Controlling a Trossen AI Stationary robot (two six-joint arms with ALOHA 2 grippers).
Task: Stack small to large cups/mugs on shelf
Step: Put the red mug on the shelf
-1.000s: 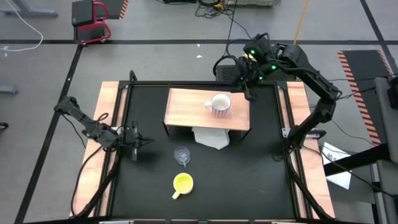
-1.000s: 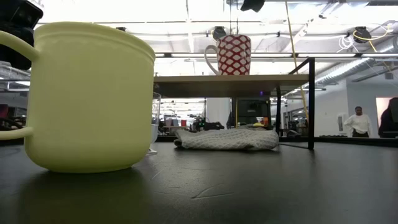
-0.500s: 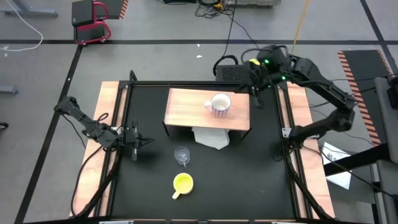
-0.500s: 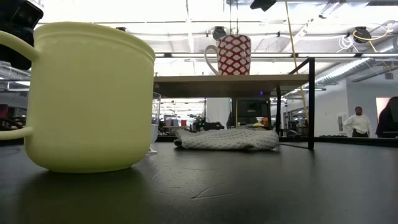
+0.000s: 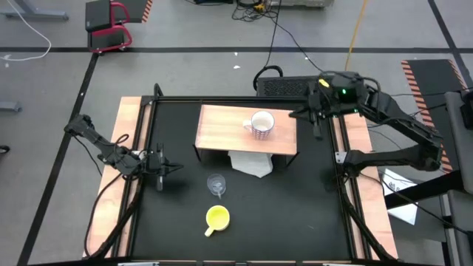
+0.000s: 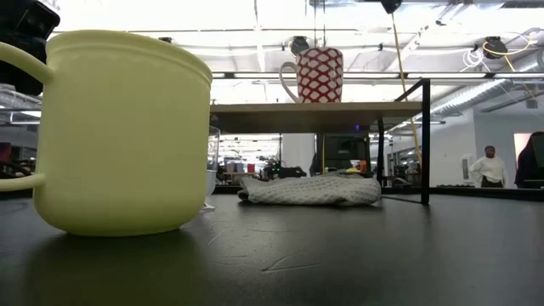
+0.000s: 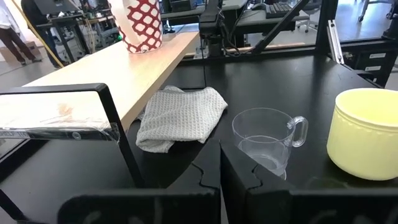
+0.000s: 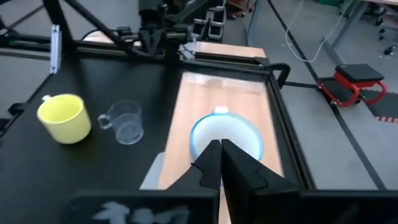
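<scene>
A white mug with a red pattern [image 5: 261, 123] stands upright on the light-wood shelf [image 5: 222, 133]. The clear glass cup [image 5: 216, 183] and the yellow mug [image 5: 217, 217] stand on the black table nearer the front. My right gripper [image 8: 221, 152] is shut and hovers high by the shelf's far right corner [image 5: 295, 114], apart from the patterned mug [image 8: 225, 134] and holding nothing. My left gripper [image 5: 164, 168] rests shut at the table's left side. It points at the glass cup [image 7: 267, 140].
A white cloth [image 5: 251, 164] lies on the table, partly under the shelf's near edge. Light wooden strips [image 5: 133, 148] run along the table's left and right sides. A person [image 6: 489, 166] stands far off in the room.
My right arm has drawn back toward the table's right edge and sunk a little. Its gripper stays near the shelf's far right corner. The patterned mug has stayed upright on the shelf.
</scene>
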